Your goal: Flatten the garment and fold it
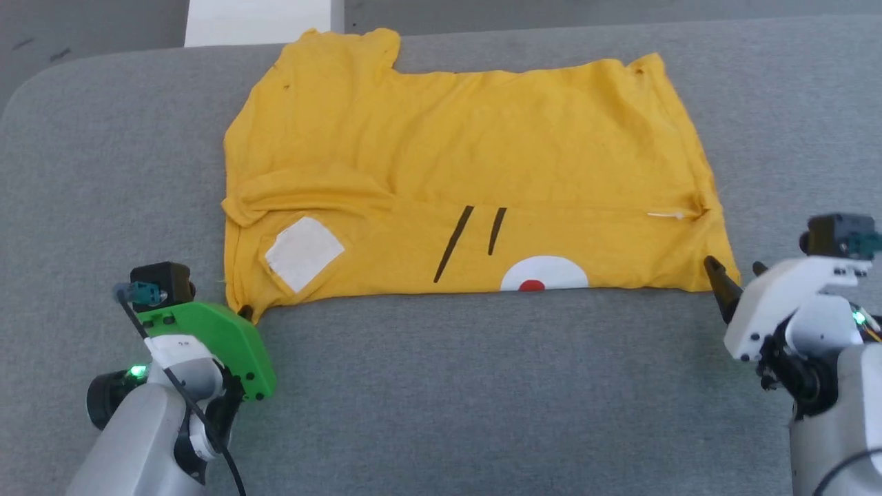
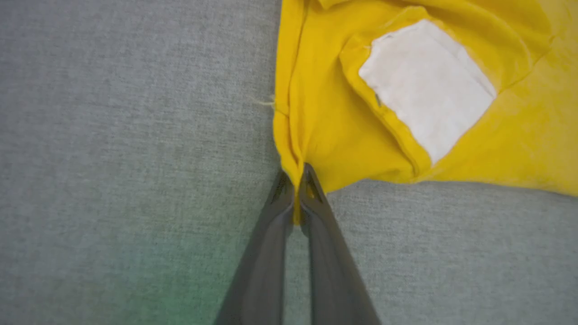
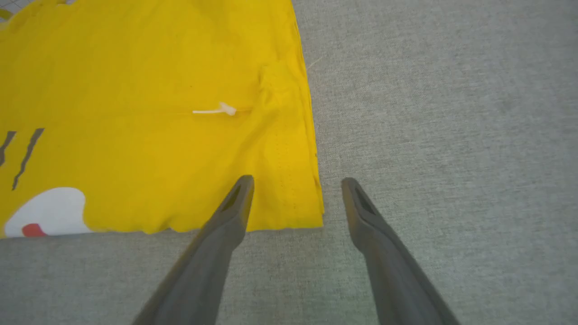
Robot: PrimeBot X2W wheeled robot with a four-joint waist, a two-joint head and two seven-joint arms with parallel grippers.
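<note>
1. On the grey padded surface (image 1: pixel 441 399), the garment (image 1: pixel 468 138) lies spread wide. Its printed strip faces up along the near edge, with the white patch (image 1: pixel 303 253) close to the near-left corner.
2. The left gripper (image 2: pixel 295 180) is pinched tight on that near-left corner, and a sliver of yellow cloth shows between its fingers. This looks like an anchor for pulling or lifting the hem.
3. The right gripper (image 3: pixel 298 183) is spread wide and holds nothing. It straddles the near-right corner, one finger over cloth and one over bare surface, apparently lined up to take the matching corner.
4. With both corners held, the near edge could be tensioned to smooth the rumpled ridge (image 1: pixel 275 196) on the left side, or carried over into a fold.
</note>
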